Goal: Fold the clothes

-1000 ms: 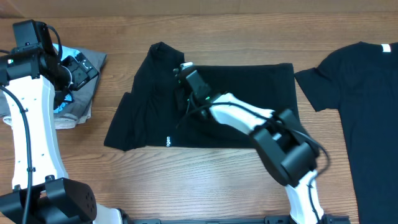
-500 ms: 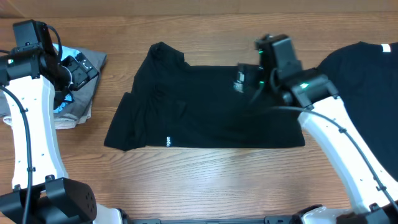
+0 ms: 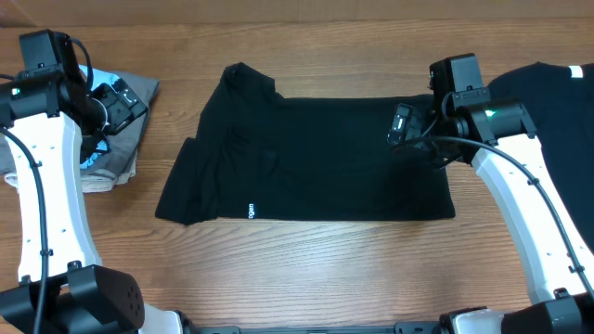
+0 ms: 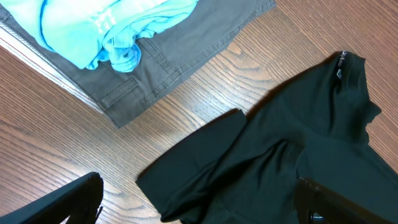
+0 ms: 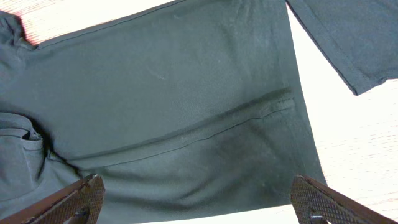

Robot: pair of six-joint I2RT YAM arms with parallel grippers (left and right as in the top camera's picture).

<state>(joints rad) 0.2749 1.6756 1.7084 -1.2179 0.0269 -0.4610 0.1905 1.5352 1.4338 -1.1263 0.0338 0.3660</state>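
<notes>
Right gripper hangs, jaws apart, over the right edge of the folded black fabric T-shirt. Left gripper is likewise apart. The wooden table is bare along the near side.

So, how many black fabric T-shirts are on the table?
2. One black fabric T-shirt lies half-folded at the centre; another black T-shirt at the right edge, partly out of view.

Right fingers opened, withdrawing across the shirt.

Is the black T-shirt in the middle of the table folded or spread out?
Partly folded: the middle T-shirt has sleeves sticking out at its left end, and fabric layers lie doubled over near its collar.
</notes>
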